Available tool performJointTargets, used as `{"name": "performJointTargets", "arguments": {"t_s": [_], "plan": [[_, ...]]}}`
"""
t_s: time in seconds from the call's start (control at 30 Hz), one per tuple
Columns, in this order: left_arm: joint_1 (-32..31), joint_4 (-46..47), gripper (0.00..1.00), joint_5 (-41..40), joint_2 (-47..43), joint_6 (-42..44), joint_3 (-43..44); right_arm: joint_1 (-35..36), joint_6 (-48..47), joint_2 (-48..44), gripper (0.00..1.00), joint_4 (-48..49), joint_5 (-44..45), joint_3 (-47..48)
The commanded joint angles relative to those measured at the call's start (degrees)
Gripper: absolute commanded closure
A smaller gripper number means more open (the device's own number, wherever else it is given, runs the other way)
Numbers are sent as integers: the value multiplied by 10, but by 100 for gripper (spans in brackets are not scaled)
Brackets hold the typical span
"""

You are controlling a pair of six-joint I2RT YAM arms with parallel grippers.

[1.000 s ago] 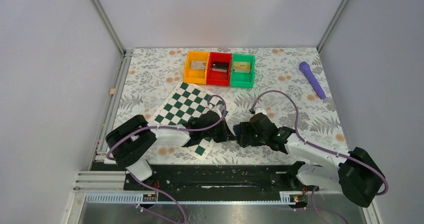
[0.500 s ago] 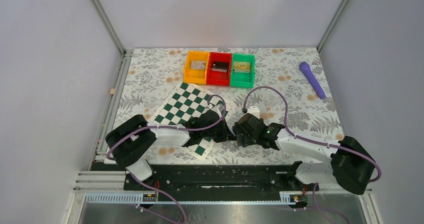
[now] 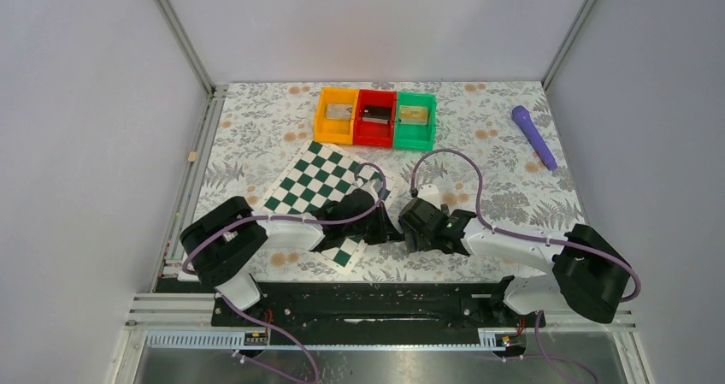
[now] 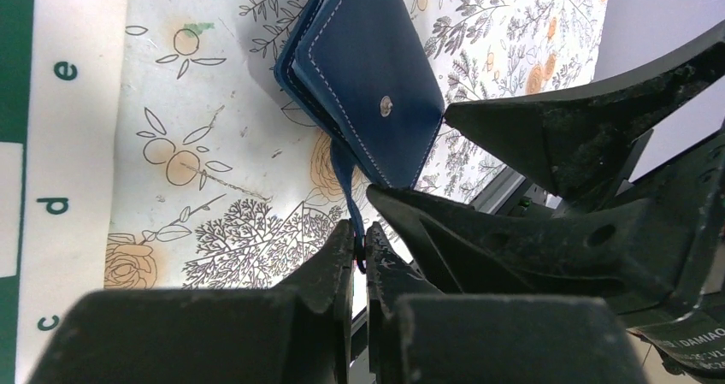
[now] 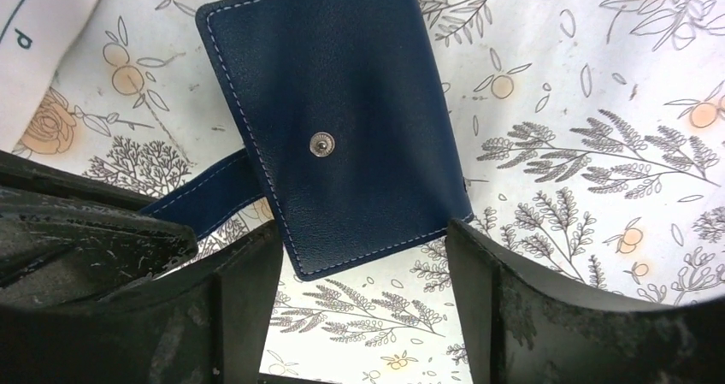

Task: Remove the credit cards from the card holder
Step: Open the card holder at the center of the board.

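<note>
Card holder (image 5: 342, 127) lies closed on the flowered bench (image 5: 598, 144), snap stud (image 5: 321, 144) facing up, just beside the chessboard (image 4: 34, 170) margin; no card edge shows from either wrist view.

Left tool (image 4: 359, 247): fingers pressed together, pinching the holder's blue strap (image 4: 346, 187), which runs taut from the holder's edge down into the tips.

Right tool (image 5: 363, 251): spread; one finger at each side of the holder's near end; contact cannot be told.

Top view: both tools meet nose to nose right of the chessboard, the holder hidden under them.
</note>
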Motion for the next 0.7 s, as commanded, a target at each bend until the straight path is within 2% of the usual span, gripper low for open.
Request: {"name": "performJointTargets", "arguments": {"t_s": [0.0,0.23,0.43,0.67], "plan": [[3,36,100,15,-12,9,-6,6,5,-15,26,-23,62,25],[2,47,100,18,-6,14,-17,5,16,-84,46,-7,91,2],[3,55,100,23,1,13,-25,2,2,-79,49,-7,116,5],[3,63,100,33,-1,17,-41,-36,-17,-63,55,1,87,16]]}}
